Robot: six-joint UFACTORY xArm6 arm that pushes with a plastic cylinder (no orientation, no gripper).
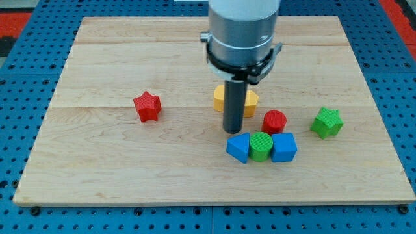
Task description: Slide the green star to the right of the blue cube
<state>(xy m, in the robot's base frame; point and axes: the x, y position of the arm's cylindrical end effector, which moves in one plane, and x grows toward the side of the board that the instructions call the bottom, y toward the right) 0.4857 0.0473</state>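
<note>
The green star [327, 122] lies at the view's right on the wooden board [97, 162]. The blue triangle [238, 147] sits low in the middle, touching a green cylinder [261, 145], which touches the blue cube on its right. My tip [233, 130] stands just above the blue triangle's upper edge, left of the red cylinder [274, 121], and far left of the green star.
A yellow block [250, 99] lies behind the rod, partly hidden. A red star [147, 106] lies at the view's left. The board rests on a blue pegboard table [19, 97].
</note>
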